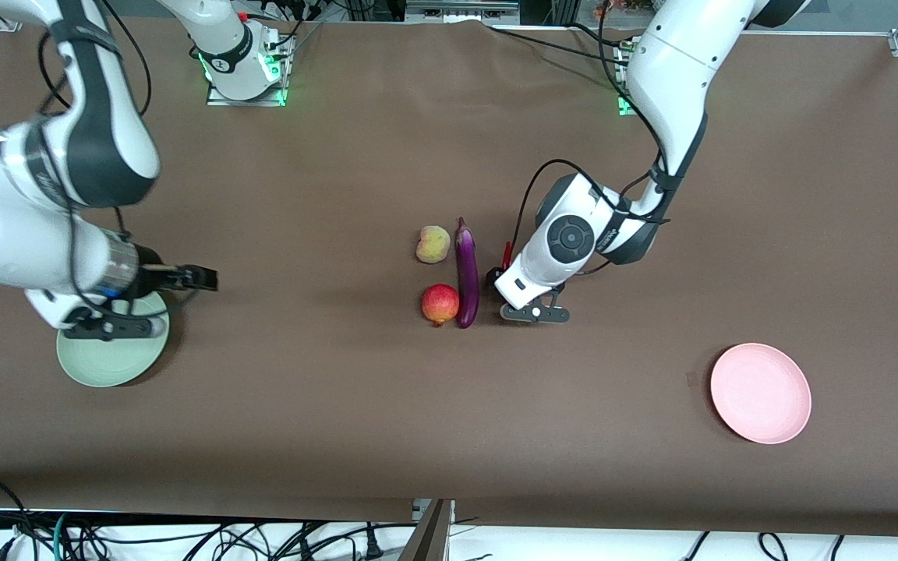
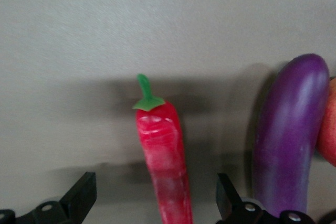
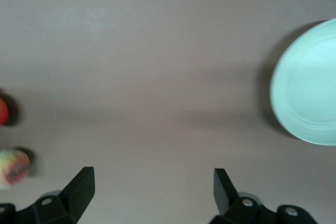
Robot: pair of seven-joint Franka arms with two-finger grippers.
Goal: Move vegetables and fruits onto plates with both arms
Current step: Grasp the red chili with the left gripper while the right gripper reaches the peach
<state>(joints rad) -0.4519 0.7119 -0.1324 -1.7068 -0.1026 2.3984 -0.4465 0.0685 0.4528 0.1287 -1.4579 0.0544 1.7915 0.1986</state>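
Observation:
The red chili pepper [image 2: 163, 150] with a green stem lies on the table between the fingers of my open left gripper [image 2: 155, 182], which do not touch it. In the front view only a bit of the chili pepper [image 1: 507, 252] shows beside the left gripper [image 1: 496, 274]. The purple eggplant [image 1: 466, 273] lies alongside, with the peach [image 1: 433, 244] and the red apple-like fruit [image 1: 440, 304] on its right-arm side. My right gripper [image 1: 203, 278] hangs open and empty beside the pale green plate [image 1: 106, 362]. The pale pink plate [image 1: 761, 393] lies toward the left arm's end.
The brown table's front edge [image 1: 449, 510] runs along the bottom of the front view, with cables below it. Both arm bases stand at the back edge. In the right wrist view the green plate [image 3: 310, 87] lies to one side of the open right gripper [image 3: 152, 179].

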